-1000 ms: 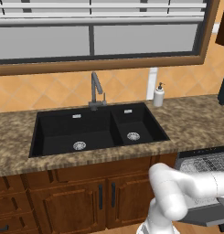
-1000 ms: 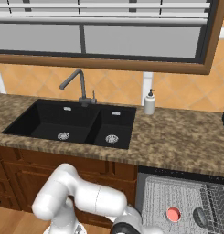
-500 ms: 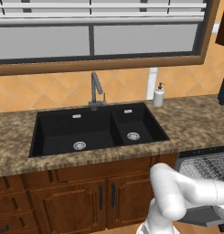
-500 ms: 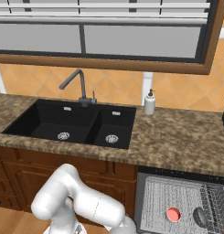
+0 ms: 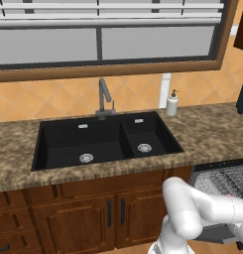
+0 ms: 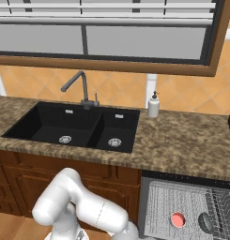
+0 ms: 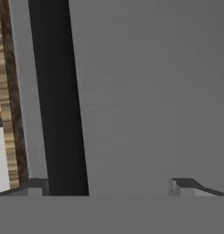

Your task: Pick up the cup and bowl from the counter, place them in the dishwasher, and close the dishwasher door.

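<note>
A red cup (image 6: 178, 219) stands in the grey wire rack (image 6: 163, 206) of the open dishwasher (image 5: 219, 179), with a dark bowl (image 6: 204, 223) just to its right. The speckled counter (image 6: 182, 140) runs above the dishwasher. My white arm (image 6: 83, 211) bends low in front of the cabinets and reaches down toward the dishwasher. In the hand view my gripper (image 7: 109, 187) is open with nothing between its fingertips (image 7: 38, 187). It looks closely at the flat grey dishwasher door (image 7: 150, 91), beside a dark band (image 7: 56, 100) along that panel.
A black double sink (image 5: 103, 141) with a grey faucet (image 5: 104, 99) sits in the counter, and a white soap dispenser (image 5: 172, 104) stands by the orange tiled wall. Brown cabinet doors with black handles (image 5: 109, 213) lie to the arm's left. A dark appliance (image 5: 242, 99) stands at the far right.
My arm has sunk a little lower toward the dishwasher front. The cup, the bowl and the rack have not moved.
</note>
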Robot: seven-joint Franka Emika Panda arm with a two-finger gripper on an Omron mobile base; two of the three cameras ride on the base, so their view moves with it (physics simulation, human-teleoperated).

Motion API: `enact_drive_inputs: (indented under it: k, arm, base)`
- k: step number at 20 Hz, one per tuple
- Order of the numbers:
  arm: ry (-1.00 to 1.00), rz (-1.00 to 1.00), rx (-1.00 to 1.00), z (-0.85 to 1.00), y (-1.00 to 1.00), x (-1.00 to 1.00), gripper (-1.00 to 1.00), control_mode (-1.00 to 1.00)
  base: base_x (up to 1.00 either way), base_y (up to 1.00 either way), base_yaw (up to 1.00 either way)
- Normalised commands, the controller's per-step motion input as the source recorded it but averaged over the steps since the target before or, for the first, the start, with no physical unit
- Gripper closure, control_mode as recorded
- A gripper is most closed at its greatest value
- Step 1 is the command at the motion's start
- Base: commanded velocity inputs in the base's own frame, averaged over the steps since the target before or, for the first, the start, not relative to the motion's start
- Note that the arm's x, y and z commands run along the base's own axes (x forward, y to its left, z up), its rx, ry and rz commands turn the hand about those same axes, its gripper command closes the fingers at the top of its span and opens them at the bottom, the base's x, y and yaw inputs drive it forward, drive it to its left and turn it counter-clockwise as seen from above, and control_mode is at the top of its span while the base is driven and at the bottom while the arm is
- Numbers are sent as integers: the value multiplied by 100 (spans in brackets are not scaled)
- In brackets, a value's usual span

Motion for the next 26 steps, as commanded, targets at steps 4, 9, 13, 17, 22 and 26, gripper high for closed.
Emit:
enact_drive_inputs:
  k: [4,9,13,17,22,26]
  arm:
    - [0,0,0,0,3,69,-100,-100]
    - [0,0,0,1,6,83,-100,-100]
    - [1,0,0,13,4,97,-100,-100]
    - [3,0,0,19,0,100,-100,-100]
    - [4,0,0,19,0,100,-100,-100]
    - [5,0,0,22,0,100,-100,-100]
  base:
    - [0,0,0]
    - [0,0,0]
    - [0,0,0]
    - [0,0,0]
    - [0,0,0]
    - [0,0,0]
